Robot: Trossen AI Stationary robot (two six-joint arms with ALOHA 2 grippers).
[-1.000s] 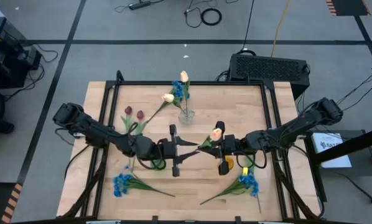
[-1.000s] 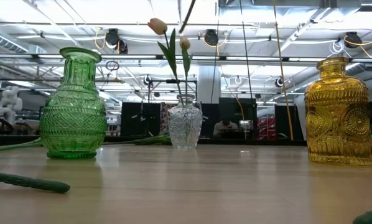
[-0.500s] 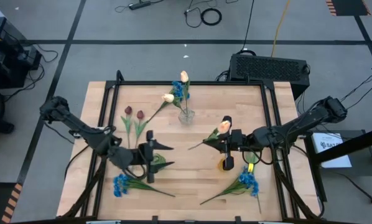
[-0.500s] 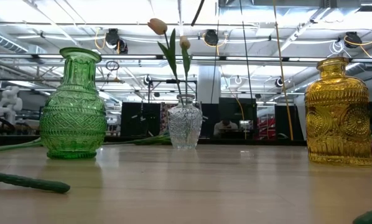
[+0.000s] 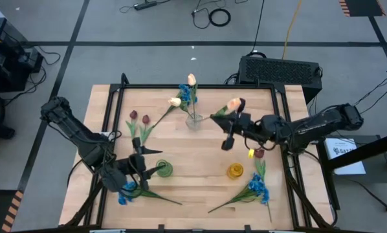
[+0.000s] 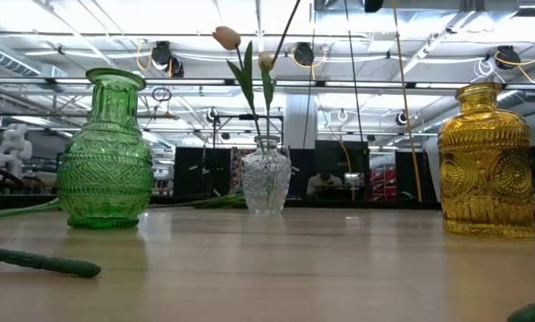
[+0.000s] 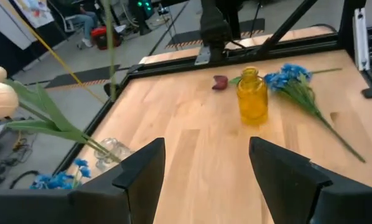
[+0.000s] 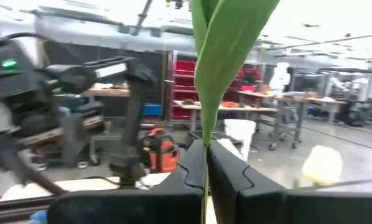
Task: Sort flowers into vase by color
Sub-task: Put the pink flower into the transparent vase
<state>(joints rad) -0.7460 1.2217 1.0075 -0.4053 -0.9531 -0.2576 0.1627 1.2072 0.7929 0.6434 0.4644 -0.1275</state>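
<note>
My right gripper [image 5: 227, 123] is shut on a cream-peach tulip [image 5: 234, 103], high up just right of the clear vase [image 5: 193, 121]. That vase holds two cream-peach tulips [image 5: 175, 101]. My left gripper [image 5: 151, 163] stands open and holds nothing, beside the green vase [image 5: 163, 169] at the near left. Two dark red tulips [image 5: 139, 118] lie flat at the far left. Blue flowers lie near the front edge, one bunch at the left [image 5: 125, 191] and one at the right [image 5: 258, 189]. My right gripper pinches the tulip's thin stem [image 8: 206, 163] between its two fingertips, just below a broad leaf [image 8: 226, 56]. The fingers come about level from the table's right and lie across the stem. The tulip is lifted clear, bloom up, its lower stem [image 6: 290, 27] slanting above the clear vase.
The yellow vase [image 5: 235, 171] stands near the front right, with one dark red tulip [image 5: 259, 153] lying beside it. The black frame rail [image 5: 200, 86] runs round the table. The wood between the green and yellow vases is bare.
My left gripper has drawn back from the table's middle, away from the tulip, to the near left beside the green vase. My right gripper has carried the tulip from above the yellow vase toward the far edge and the clear vase; the hanging stem has swung along.
</note>
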